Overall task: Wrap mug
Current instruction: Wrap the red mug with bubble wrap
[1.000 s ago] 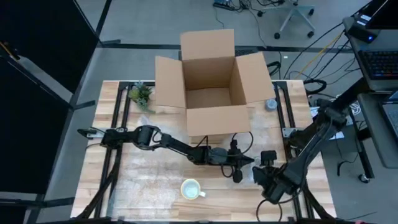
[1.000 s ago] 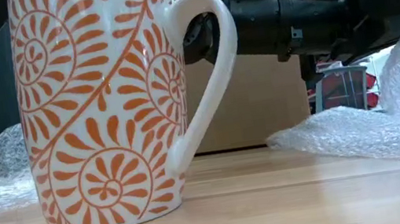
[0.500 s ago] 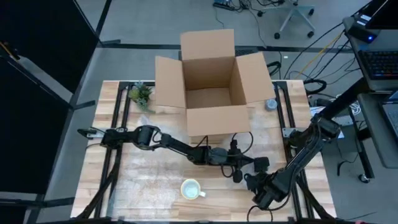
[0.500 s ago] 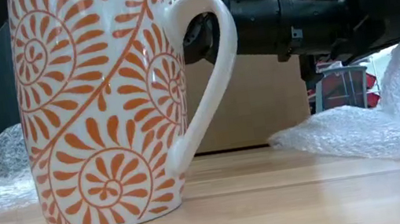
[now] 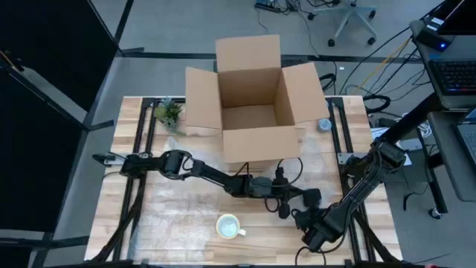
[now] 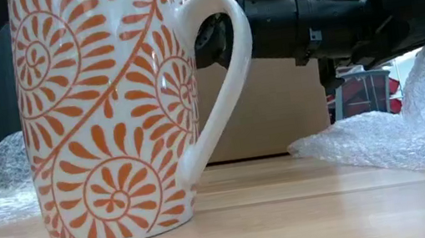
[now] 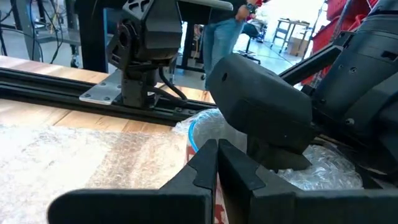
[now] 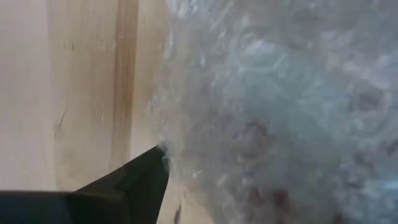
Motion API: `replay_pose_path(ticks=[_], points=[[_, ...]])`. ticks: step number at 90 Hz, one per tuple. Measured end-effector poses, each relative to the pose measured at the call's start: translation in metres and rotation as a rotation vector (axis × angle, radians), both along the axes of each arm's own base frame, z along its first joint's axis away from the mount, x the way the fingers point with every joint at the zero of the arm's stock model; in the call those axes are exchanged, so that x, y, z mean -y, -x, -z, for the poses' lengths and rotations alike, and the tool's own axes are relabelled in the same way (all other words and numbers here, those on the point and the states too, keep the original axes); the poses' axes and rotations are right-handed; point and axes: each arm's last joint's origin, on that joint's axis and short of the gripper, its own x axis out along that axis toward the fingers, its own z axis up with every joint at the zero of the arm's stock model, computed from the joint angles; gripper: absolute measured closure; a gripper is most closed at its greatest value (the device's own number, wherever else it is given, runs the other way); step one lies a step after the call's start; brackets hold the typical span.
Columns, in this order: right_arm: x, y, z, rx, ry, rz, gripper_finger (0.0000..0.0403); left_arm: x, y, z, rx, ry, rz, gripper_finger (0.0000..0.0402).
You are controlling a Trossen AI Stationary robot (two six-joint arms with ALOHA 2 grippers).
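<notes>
Standing upright on table [image 5: 171, 212], mug [image 5: 228, 225], left gripper [image 5: 285, 209] fingers pressed together, right gripper [image 5: 306, 216] pinching bubble wrap [image 8: 280, 106]

Your two matte black, slender jointed arms: the left arm [image 5: 201, 173] trails a looped black cable near its wrist, the right arm [image 5: 357, 190] thickens at blocky joint housings. From the left wrist, tapered dark fingers [image 7: 208, 168] show angular, moulded plastic edges.

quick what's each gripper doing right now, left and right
Left gripper: shut, holding nothing visible.
Right gripper: low against the clear crinkled bubble wrap; open or shut cannot be told.
</notes>
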Motion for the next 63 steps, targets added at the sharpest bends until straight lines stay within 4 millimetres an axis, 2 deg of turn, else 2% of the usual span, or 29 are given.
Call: replay_pose_path(ticks=[10,28,39,51,63], points=[[0.001,0.0,0.0,-0.012,0.007,-0.031,0.0202,0.0,0.0,0.0,-0.003,0.088,-0.005,0.0402],[0.002,0.002,-0.001,-0.04,0.02,-0.059,0.0323,0.001,0.0,-0.003,-0.023,0.098,-0.003,0.0402],[0.002,0.005,0.0,-0.095,-0.003,-0.071,0.0382,0.0,0.003,-0.014,-0.113,0.014,0.0,0.0402],[0.002,0.005,0.0,-0.094,-0.003,-0.074,0.0386,-0.001,0.006,-0.029,-0.149,-0.09,0.0,0.0402],[0.002,0.005,0.0,-0.093,0.0,-0.075,0.037,-0.002,0.007,-0.039,-0.139,-0.092,0.012,0.0402]])
